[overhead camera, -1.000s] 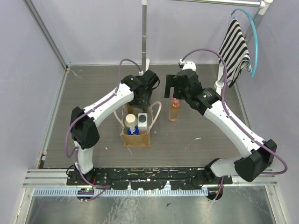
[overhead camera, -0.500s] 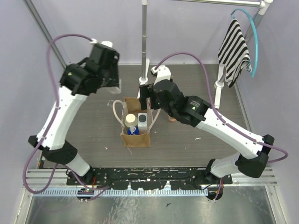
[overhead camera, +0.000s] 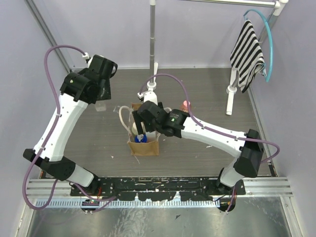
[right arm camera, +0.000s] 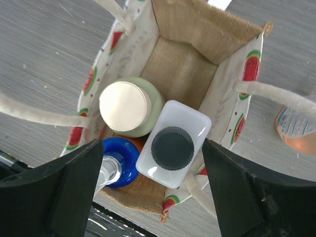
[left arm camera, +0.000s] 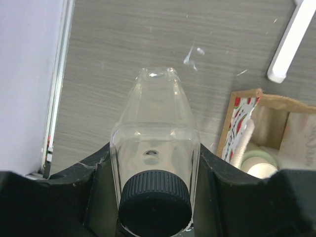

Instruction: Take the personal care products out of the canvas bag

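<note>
The canvas bag (overhead camera: 144,144) stands upright at mid table and also shows in the right wrist view (right arm camera: 190,59). In it stand a cream-capped bottle (right arm camera: 126,106), a white bottle with a grey cap (right arm camera: 173,143) and a small blue bottle (right arm camera: 121,160). My right gripper (right arm camera: 153,148) hangs open right above the bag's mouth (overhead camera: 146,122), touching nothing. My left gripper (left arm camera: 154,170) is shut on the clear bottle with a dark cap (left arm camera: 155,133), held left of the bag over the table (overhead camera: 100,105). The pink-orange bottle (overhead camera: 185,105) stands right of the bag, partly behind my right arm.
A white pole on a foot (overhead camera: 152,49) stands behind the bag. A rack with a striped towel (overhead camera: 247,49) and a white post (overhead camera: 229,94) are at the back right. The metal frame and wall (overhead camera: 59,59) run close on the left.
My left gripper lifted the clear bottle out of the bag and carried it left. My right gripper left the pink-orange bottle standing and swung left over the bag.
</note>
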